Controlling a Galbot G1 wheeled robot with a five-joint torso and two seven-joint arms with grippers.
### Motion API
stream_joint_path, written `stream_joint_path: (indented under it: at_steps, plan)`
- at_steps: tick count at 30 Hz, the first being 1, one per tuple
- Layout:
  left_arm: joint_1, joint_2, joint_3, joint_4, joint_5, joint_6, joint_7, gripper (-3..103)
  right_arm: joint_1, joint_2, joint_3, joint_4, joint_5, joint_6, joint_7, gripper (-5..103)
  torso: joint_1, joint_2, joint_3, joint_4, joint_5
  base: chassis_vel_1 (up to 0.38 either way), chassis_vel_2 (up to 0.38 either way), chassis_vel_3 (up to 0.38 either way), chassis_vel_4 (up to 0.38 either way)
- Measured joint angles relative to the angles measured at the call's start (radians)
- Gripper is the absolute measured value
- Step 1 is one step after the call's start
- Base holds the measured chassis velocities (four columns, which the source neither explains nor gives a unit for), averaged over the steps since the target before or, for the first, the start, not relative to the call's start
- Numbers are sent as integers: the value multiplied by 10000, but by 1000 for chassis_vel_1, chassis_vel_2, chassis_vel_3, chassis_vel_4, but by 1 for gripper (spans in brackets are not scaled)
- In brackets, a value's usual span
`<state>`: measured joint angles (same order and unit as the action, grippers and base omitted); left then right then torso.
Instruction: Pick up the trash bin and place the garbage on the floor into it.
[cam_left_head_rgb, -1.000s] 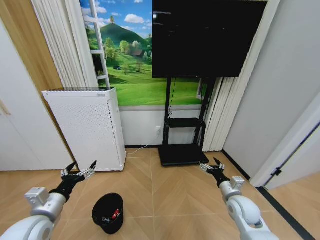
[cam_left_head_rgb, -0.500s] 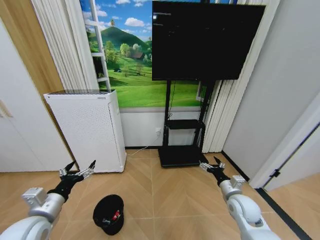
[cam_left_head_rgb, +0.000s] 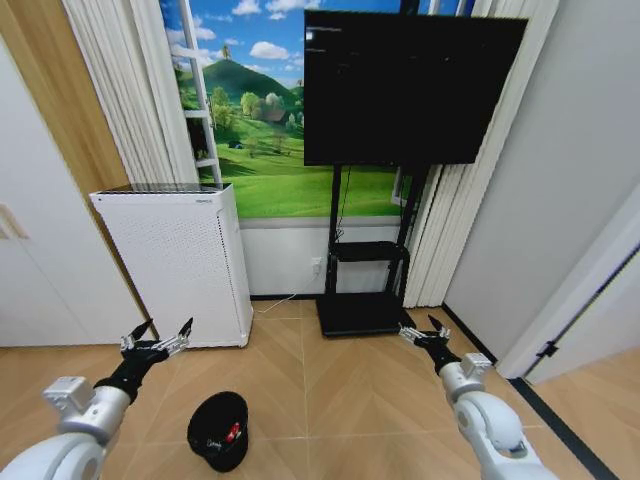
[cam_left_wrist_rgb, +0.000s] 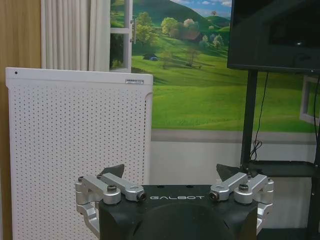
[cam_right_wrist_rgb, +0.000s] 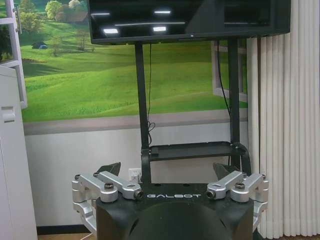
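Note:
The trash bin (cam_left_head_rgb: 218, 431), a small black mesh basket, stands on the wooden floor at the lower left of the head view. A red-and-white piece of garbage (cam_left_head_rgb: 232, 432) lies inside it. My left gripper (cam_left_head_rgb: 158, 336) hangs open in the air above and to the left of the bin, holding nothing. In the left wrist view the left gripper (cam_left_wrist_rgb: 170, 172) faces the white cabinet with its jaws spread wide. My right gripper (cam_left_head_rgb: 424, 331) is open and empty at the right, well away from the bin. The right wrist view has the right gripper (cam_right_wrist_rgb: 167, 169) pointing at the TV stand.
A tall white perforated cabinet (cam_left_head_rgb: 175, 265) stands against the wall behind the bin. A black TV stand (cam_left_head_rgb: 365, 300) with a low base carries a large screen (cam_left_head_rgb: 410, 85). Curtains hang on both sides, and a door frame (cam_left_head_rgb: 570, 300) is at the right.
The whole head picture has shifted slightly downward, so the camera has moved. Both arms keep their pose with grippers open, and the bin stays where it was.

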<state>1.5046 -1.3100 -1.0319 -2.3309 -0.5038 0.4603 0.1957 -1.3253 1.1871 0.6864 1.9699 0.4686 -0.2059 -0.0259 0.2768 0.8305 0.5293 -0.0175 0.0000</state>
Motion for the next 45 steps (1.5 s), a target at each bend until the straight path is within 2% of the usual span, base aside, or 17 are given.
stream_joint_path:
  at_steps: [10, 20, 40, 41, 44, 45]
  plan:
    - [8, -2, -37, 28, -1, -89, 21, 100, -26, 6, 5, 96, -21, -36, 3, 100, -11, -35, -20, 0, 0, 68, -72, -75, 78]
    - [47, -26, -47, -13, -8, -110, 62, 100, -117, 8, 56, 221, -21, -40, 7, 100, -31, -72, -42, 0, 2, 236, -209, -216, 217]
    - [60, -46, -80, -31, -19, -131, 154, 100, -183, 38, 119, 285, -9, -22, 16, 100, -47, -111, -65, -1, 5, 343, -351, -345, 344]
    - [59, -47, -79, -22, -19, -140, 152, 100, -183, 46, 110, 277, -10, -1, 16, 100, -49, -110, -68, 1, -6, 343, -364, -365, 346]
    - [61, -72, -57, -5, -2, -147, 139, 100, -184, 87, 86, 200, -32, 123, 14, 100, -48, -115, -67, 1, 6, 361, -335, -343, 322]
    - [62, -86, -47, -1, 12, -150, 135, 100, -189, 100, 84, 184, -40, 148, 14, 100, -54, -113, -72, 0, -3, 282, -310, -328, 274]
